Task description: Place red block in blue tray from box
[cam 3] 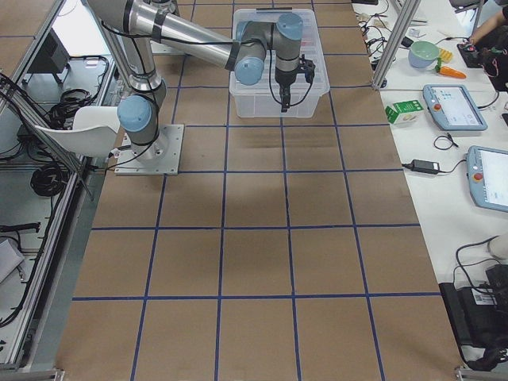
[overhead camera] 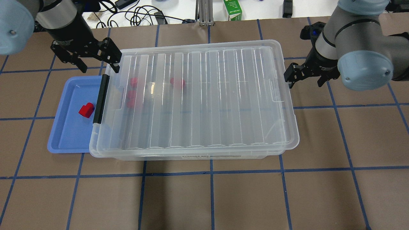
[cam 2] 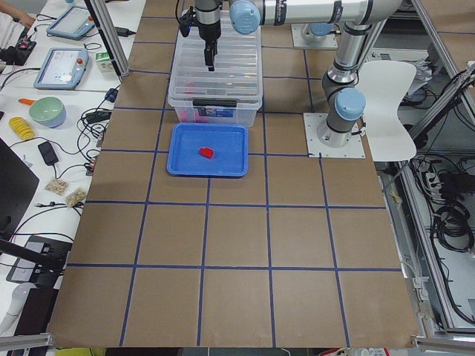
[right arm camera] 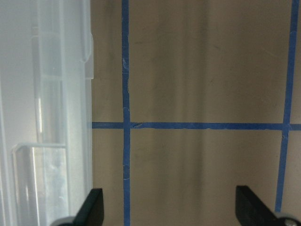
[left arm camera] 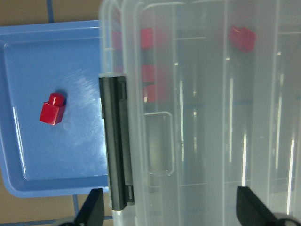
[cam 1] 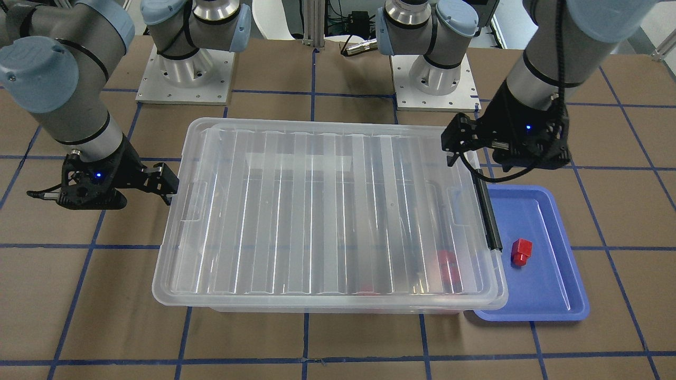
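Block [overhead camera: 86, 110], small, red, plastic, lies in shallow blue plastic tray [overhead camera: 68, 134]; left claw [overhead camera: 99, 65] and right claw [overhead camera: 304, 80] gape empty.

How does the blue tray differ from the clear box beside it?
The blue tray is small, shallow, opaque and open; the box is far larger, deeper, translucent and lidded. The blue tray holds one red block; the box shows several red blocks through its lid. Both are rectangular plastic.

The block [cam 1: 521, 252] is red, tray [cam 1: 552, 287] periwinkle-blue, box [cam 1: 327, 211] clear (latch [cam 1: 488, 211] black).
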